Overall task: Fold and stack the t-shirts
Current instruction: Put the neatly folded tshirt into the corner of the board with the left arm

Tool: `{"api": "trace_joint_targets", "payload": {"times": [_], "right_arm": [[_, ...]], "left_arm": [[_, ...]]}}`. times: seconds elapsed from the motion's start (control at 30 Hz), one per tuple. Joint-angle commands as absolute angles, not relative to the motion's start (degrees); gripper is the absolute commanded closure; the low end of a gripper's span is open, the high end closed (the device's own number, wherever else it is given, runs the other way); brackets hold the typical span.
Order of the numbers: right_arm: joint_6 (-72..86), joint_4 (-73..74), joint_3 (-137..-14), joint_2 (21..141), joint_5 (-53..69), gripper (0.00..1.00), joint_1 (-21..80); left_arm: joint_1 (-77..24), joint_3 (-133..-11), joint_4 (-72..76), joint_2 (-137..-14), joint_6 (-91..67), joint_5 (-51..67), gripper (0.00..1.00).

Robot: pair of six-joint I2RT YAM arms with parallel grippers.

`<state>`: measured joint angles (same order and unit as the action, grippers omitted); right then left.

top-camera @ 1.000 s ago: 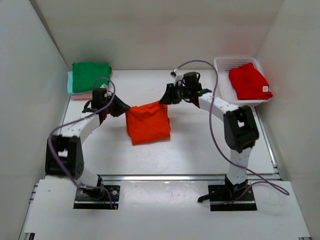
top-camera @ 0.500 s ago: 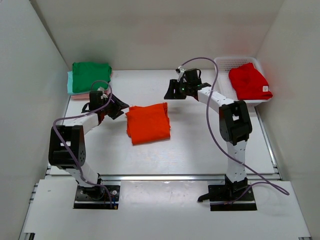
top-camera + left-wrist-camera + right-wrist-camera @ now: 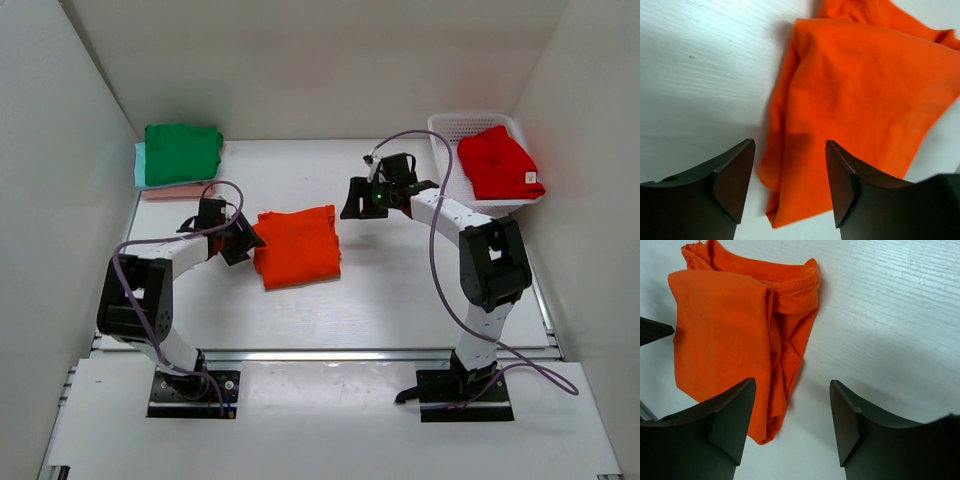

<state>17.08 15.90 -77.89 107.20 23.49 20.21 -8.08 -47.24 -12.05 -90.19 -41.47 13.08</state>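
Observation:
A bright orange t-shirt (image 3: pixel 297 245) lies folded flat on the table's middle. My left gripper (image 3: pixel 243 240) is open and empty at its left edge; in the left wrist view the orange shirt (image 3: pixel 860 100) lies between and beyond the gripper (image 3: pixel 790 172). My right gripper (image 3: pixel 352 199) is open and empty, just right of the shirt's far corner; the right wrist view shows the shirt (image 3: pixel 735 335) ahead of the gripper (image 3: pixel 792 410). A dark green shirt (image 3: pixel 181 152) lies folded on a mint one (image 3: pixel 139 165) and a pink one (image 3: pixel 170 192) at the back left. A red shirt (image 3: pixel 497 162) lies in the basket.
A white mesh basket (image 3: pixel 446 135) stands at the back right. White walls close in the table on the left, back and right. The arm bases sit at the near edge.
Both grippers let go of the orange shirt, which dropped flat on the table. The left gripper came back to its left edge; the right gripper moved off to the right.

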Motion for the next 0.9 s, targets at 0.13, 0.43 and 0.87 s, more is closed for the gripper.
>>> {"api": "trace_joint_targets", "payload": {"times": [0.13, 0.43, 0.87], "right_arm": [[16.35, 14.50, -78.40, 107.04, 25.58, 0.41, 20.74], [17.75, 17.23, -78.58, 108.72, 23.29, 0.40, 21.45], [22.24, 23.19, -71.81, 92.48, 21.18, 0.39, 20.30]], "left_arm": [[-11.25, -51.76, -13.09, -96.50, -41.13, 11.34, 0.29], [-16.70, -61.51, -19.67, -105.10, -40.26, 7.56, 0.27], [-23.37, -81.38, -39.98, -116.46, -34.37, 0.09, 1.00]]}}
